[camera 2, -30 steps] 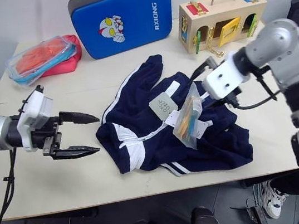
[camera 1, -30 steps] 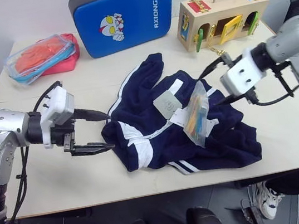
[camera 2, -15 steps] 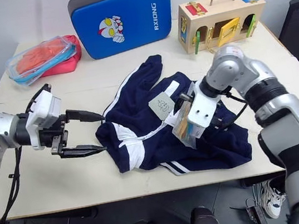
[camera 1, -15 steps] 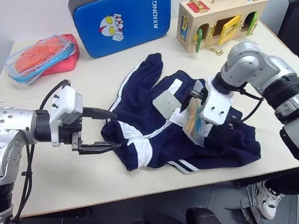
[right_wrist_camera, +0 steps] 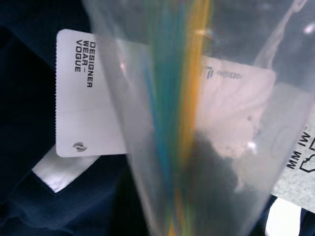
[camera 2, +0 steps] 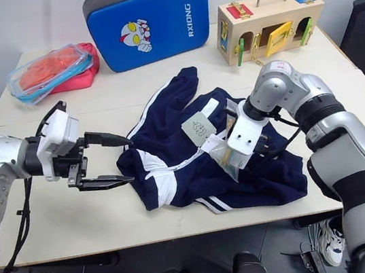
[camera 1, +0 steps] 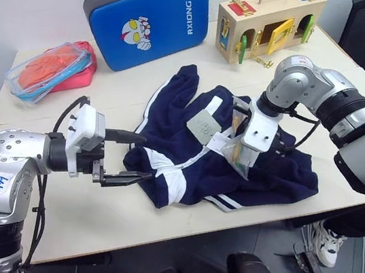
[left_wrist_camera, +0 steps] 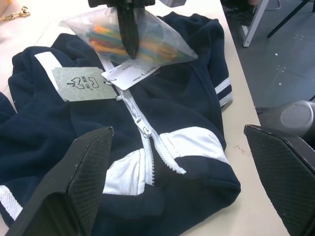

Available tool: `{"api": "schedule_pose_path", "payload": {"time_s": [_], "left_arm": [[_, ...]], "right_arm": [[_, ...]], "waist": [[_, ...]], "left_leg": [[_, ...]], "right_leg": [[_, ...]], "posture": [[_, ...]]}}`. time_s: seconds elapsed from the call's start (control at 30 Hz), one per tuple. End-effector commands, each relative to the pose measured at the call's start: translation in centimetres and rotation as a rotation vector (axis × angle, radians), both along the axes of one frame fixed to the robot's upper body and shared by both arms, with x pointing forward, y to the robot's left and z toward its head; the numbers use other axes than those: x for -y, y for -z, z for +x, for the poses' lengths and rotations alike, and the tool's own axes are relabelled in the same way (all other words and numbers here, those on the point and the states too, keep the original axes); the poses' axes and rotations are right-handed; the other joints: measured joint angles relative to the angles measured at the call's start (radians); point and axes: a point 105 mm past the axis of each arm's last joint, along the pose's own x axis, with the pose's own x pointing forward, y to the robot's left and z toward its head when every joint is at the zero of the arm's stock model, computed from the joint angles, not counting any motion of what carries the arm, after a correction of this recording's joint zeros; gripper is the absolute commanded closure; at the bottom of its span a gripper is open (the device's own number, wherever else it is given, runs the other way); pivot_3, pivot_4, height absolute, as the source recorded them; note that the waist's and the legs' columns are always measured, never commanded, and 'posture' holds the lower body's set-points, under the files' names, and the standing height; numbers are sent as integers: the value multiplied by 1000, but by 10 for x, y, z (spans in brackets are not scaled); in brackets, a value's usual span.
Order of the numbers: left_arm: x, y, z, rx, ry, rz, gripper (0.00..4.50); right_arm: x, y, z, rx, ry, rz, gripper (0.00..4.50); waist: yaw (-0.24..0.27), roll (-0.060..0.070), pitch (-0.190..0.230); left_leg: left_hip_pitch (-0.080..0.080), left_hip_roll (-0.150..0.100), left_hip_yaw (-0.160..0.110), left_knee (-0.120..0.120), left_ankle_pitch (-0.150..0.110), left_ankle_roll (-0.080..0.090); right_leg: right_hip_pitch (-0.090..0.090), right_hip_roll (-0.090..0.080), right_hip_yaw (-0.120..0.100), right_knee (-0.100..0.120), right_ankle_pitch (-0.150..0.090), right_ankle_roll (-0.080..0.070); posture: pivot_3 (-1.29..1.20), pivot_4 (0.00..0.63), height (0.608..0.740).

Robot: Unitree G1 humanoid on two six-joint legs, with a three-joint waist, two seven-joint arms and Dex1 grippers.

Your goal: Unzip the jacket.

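The left claw is held spread wide beside the jacket, which is crumpled at the table's middle. The right claw is clenched on the plastic bag; tugging it should move the bag, not the jacket.

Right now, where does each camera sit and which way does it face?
Head pair: forward-down over the table; both arms, open left gripper.
Left wrist: along its own fingers at the navy blue fabric jacket, its zipper, the right gripper.
Right wrist: close to a clear plastic bag and white paper tag.
Shared: jacket and bag.
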Motion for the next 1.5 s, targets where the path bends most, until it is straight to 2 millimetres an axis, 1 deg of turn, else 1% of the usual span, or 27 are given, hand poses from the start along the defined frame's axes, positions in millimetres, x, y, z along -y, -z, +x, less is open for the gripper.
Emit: {"api": "schedule_pose_path", "payload": {"time_s": [0.03,0.07,0.1,0.17,0.3,0.37,0.43,0.47,0.5,0.57,0.63,0.7,0.77,0.83,0.9,0.97,1.07,1.13,1.17,1.2,1.27,1.3,1.37,1.43,1.5], "left_arm": [[4,-8,-1,32,17,-12,0],[5,-8,-1,31,20,-14,0],[8,-7,0,32,26,-17,0],[10,-6,1,34,34,-19,0],[13,-6,4,34,43,-29,0],[15,-5,5,36,52,-34,0],[18,-5,7,37,63,-42,0],[20,-5,7,39,70,-47,0],[22,-5,8,40,74,-49,0],[27,-6,10,47,92,-59,0],[32,-6,11,53,105,-68,0],[37,-8,12,60,117,-78,0],[42,-11,12,69,130,-96,0],[44,-13,11,73,139,-104,0],[45,-14,9,73,142,-106,0],[45,-13,9,72,141,-104,0],[44,-9,7,69,134,-100,0],[43,-8,6,63,131,-99,0],[43,-7,5,62,130,-99,0],[42,-6,5,60,130,-98,0],[42,-5,4,54,130,-94,0],[41,-4,3,51,128,-90,0],[38,2,2,50,127,-59,0],[35,8,1,51,128,-20,0],[32,11,1,55,122,-3,0]], "right_arm": [[13,-11,-2,-13,54,50,4428],[16,-13,-3,-22,74,76,4435],[21,-19,-2,-38,136,143,4456],[37,-31,-4,-57,247,209,4458],[80,-64,-7,-51,496,325,4458],[101,-75,-8,-39,626,374,4458],[133,-81,-10,-8,791,382,4458],[153,-81,-12,16,883,370,4458],[166,-81,-13,32,941,361,4458],[204,-74,-17,78,1129,359,4458],[230,-65,-21,94,1270,378,4458],[246,-56,-23,106,1369,399,4458],[264,-45,-23,156,1485,427,4458],[276,-37,-24,190,1566,457,4458],[282,-28,-27,175,1621,484,3764],[284,-21,-29,152,1659,508,3183],[289,-16,-30,168,1691,533,2172],[288,-18,-31,151,1694,559,1522],[288,-19,-31,144,1694,567,1088],[287,-21,-31,141,1692,575,766],[286,-28,-31,144,1673,598,40],[283,-34,-29,147,1646,618,12],[269,-55,-22,161,1551,691,12],[243,-84,-15,130,1385,795,12],[207,-110,-18,-6,1188,896,12]], "waist": [[2,0,0],[4,0,0],[6,0,0],[11,0,0],[11,0,0],[10,0,0],[9,0,0],[9,0,0],[10,0,0],[11,0,0],[10,0,0],[9,0,0],[8,1,0],[7,1,0],[5,2,1],[5,2,1],[6,2,1],[7,2,1],[9,2,1],[9,2,1],[10,2,1],[10,2,1],[8,3,1],[3,6,3],[2,8,4]], "left_leg": [[0,0,0,0,0,0],[0,0,0,0,0,0],[0,0,0,0,0,0],[0,0,0,1,0,0],[-2,-1,0,3,0,1],[-2,-1,1,2,0,1],[-2,-1,2,2,0,1],[-2,-1,2,2,0,1],[-2,-1,3,2,0,1],[-2,-1,3,2,0,1],[-2,-1,4,2,0,1],[-2,-1,4,2,0,1],[-2,-1,4,1,0,1],[-2,-1,5,1,0,1],[-2,-1,5,1,0,1],[-1,-1,5,0,0,1],[-1,-1,5,1,0,1],[-1,-1,5,1,0,1],[-1,-1,5,1,0,1],[-1,-1,5,1,0,1],[-1,-1,5,1,0,1],[-2,-1,5,1,0,1],[-1,-1,5,1,0,1],[-1,-1,5,1,0,1],[0,-1,5,0,0,1]], "right_leg": [[0,0,0,0,0,0],[0,0,0,0,0,0],[0,0,0,0,0,0],[1,0,-1,0,0,0],[1,-1,-1,0,0,0],[0,-1,-1,0,0,0],[1,-1,-2,0,0,0],[1,-1,-1,0,0,0],[0,-1,-1,0,0,0],[0,-1,-1,0,0,0],[0,-1,-1,-1,0,0],[0,-1,-1,-1,0,0],[0,-1,-1,0,0,0],[0,-1,-1,0,0,0],[0,-1,0,0,0,0],[0,-1,0,0,0,0],[0,-1,0,0,0,0],[0,-1,0,0,0,0],[0,-1,0,0,0,0],[0,-1,0,0,0,0],[0,-1,0,0,0,0],[0,-1,0,0,0,0],[0,-1,0,0,0,0],[0,-1,0,0,0,0],[0,-1,1,0,0,0]], "posture": [[0,150,740],[0,150,740],[0,150,740],[0,150,740],[0,150,740],[0,150,740],[0,150,740],[0,150,740],[0,150,740],[0,150,740],[0,150,740],[0,150,740],[0,150,740],[0,150,740],[0,150,740],[0,150,740],[0,150,740],[0,150,740],[0,150,740],[0,150,740],[0,150,740],[0,150,740],[0,150,740],[0,150,740],[0,150,740]]}}
